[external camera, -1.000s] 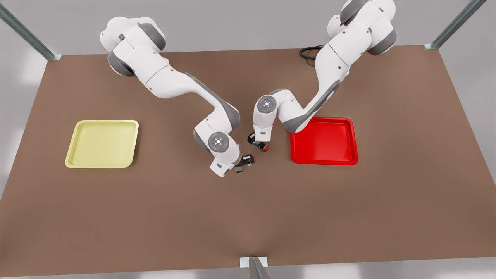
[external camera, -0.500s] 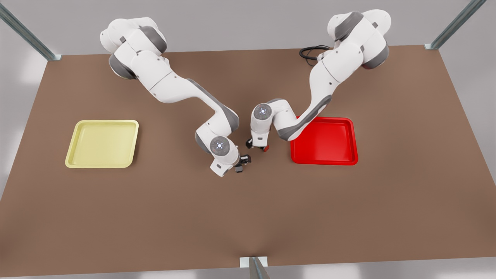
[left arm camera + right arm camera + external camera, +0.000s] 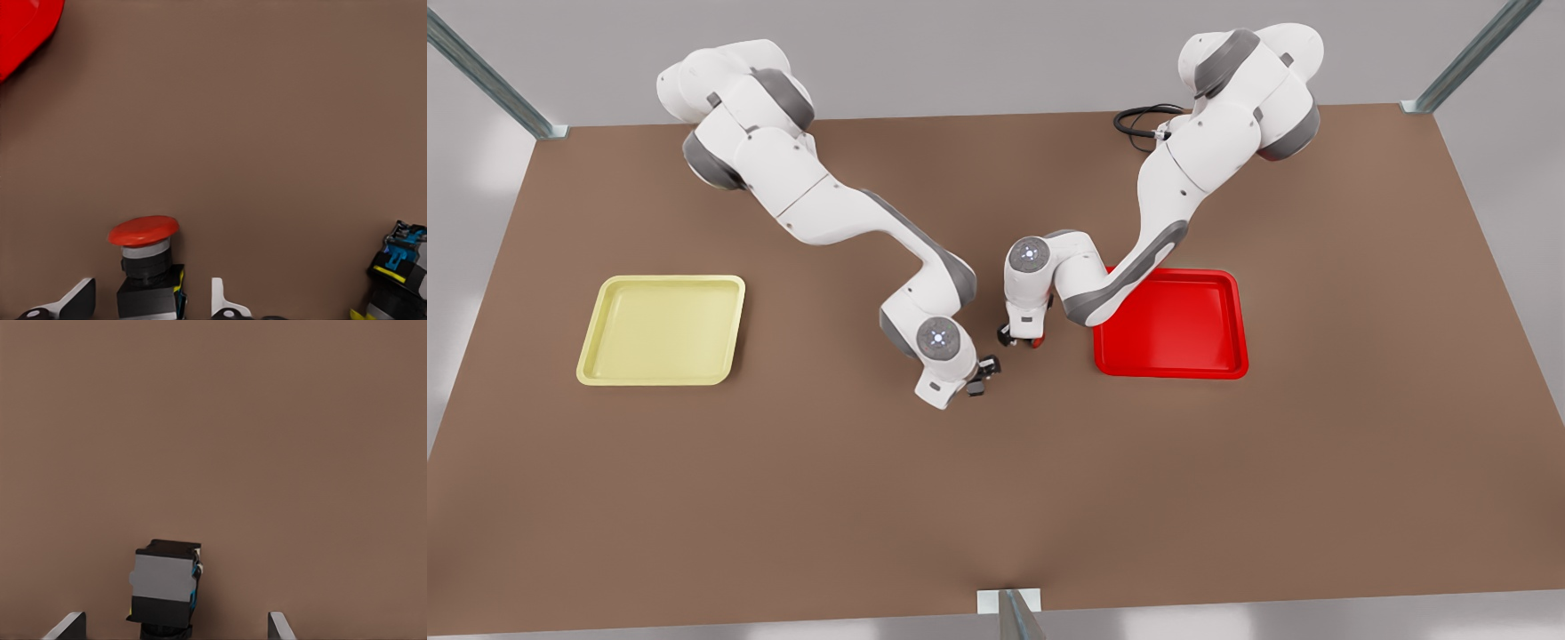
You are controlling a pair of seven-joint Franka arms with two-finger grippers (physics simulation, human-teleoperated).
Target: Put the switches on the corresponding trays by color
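1. My left gripper [image 3: 153,303] stands open astride the red switch [image 3: 145,263], centre frame beside the red tray [image 3: 1172,325].
2. My right gripper [image 3: 175,628] gapes around another switch [image 3: 165,581], cap hidden.
3. Next, I judge: close, lift, and carry the pieces to the trays; the yellow tray [image 3: 663,329] sits left.

Left wrist view, cropped at the picture's edge: left gripper [image 3: 152,305] down to two fingertips, base of the red switch [image 3: 144,231], all but a corner of the red tray [image 3: 20,30], much of another switch [image 3: 398,273], cap unseen.

Right wrist view, cropped likewise: right gripper [image 3: 175,625] down to two tips. Cap of the grey-bodied switch [image 3: 164,580] hidden, colour impossible to tell.

Front view: switches largely hidden beneath the wrists, too small to make out; red tray's corner covered by the left arm [image 3: 1129,267].
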